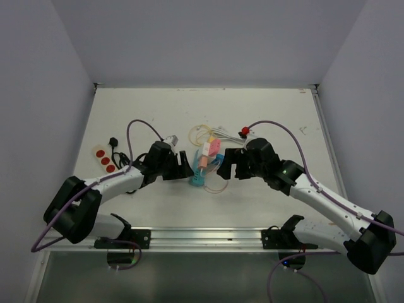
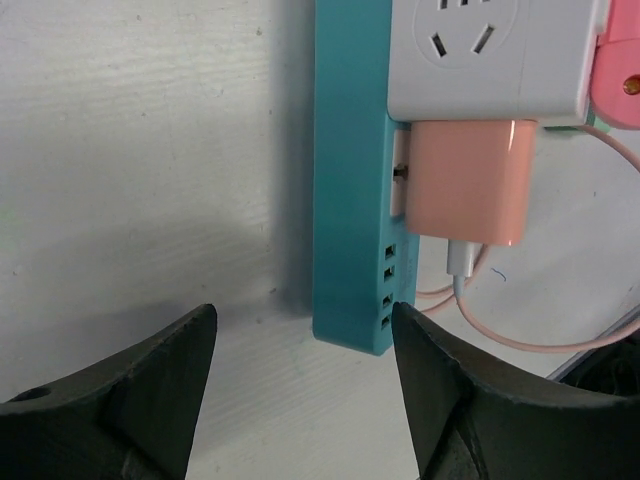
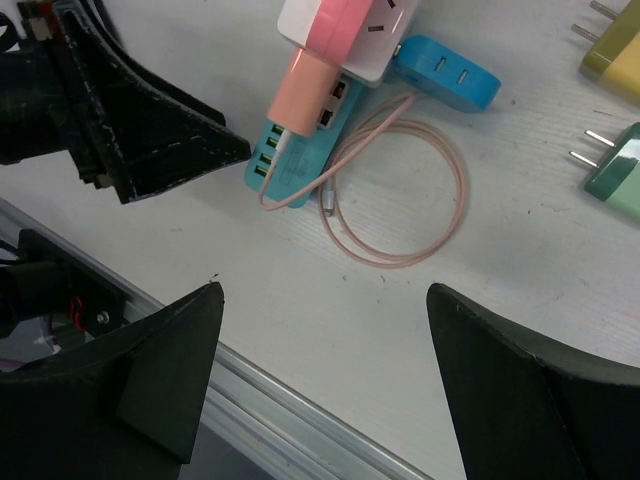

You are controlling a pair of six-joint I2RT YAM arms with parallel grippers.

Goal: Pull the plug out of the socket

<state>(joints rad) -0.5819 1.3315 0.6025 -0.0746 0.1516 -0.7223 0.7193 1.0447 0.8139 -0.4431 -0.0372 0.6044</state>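
- A white table (image 1: 284, 113) is seen from above. Two black-and-white robot arms reach in from its near edge toward a cluster of chargers near the middle.
- The teal socket strip (image 2: 350, 200) lies flat about midway between the table's left and right edges, slightly toward the near edge.
- The salmon plug (image 2: 465, 180) sits in the strip's top face, not yet pulled out. A white adaptor (image 2: 485, 60) lies just beyond it, partly over the strip.
- A pink cable (image 3: 400, 190) runs from the plug and curls into a loop on the table beside the strip.
- The left gripper (image 2: 304, 310) is low over the table at one end of the strip, with its jaws apart and gripping nothing. The strip's end shows in the gap between the fingers, and it is unclear whether either finger touches it.
- The right gripper (image 3: 325, 288) hovers on the opposite side of the cluster, with its jaws spread wide and empty.
- A blue adaptor (image 3: 445, 72) lies just beside the white adaptor.
- A yellow plug (image 3: 610, 50) and a green plug (image 3: 615, 170) lie loose, well apart from the strip, with their prongs showing.
- A white block with three red circles (image 1: 104, 159) rests near the table's left edge.
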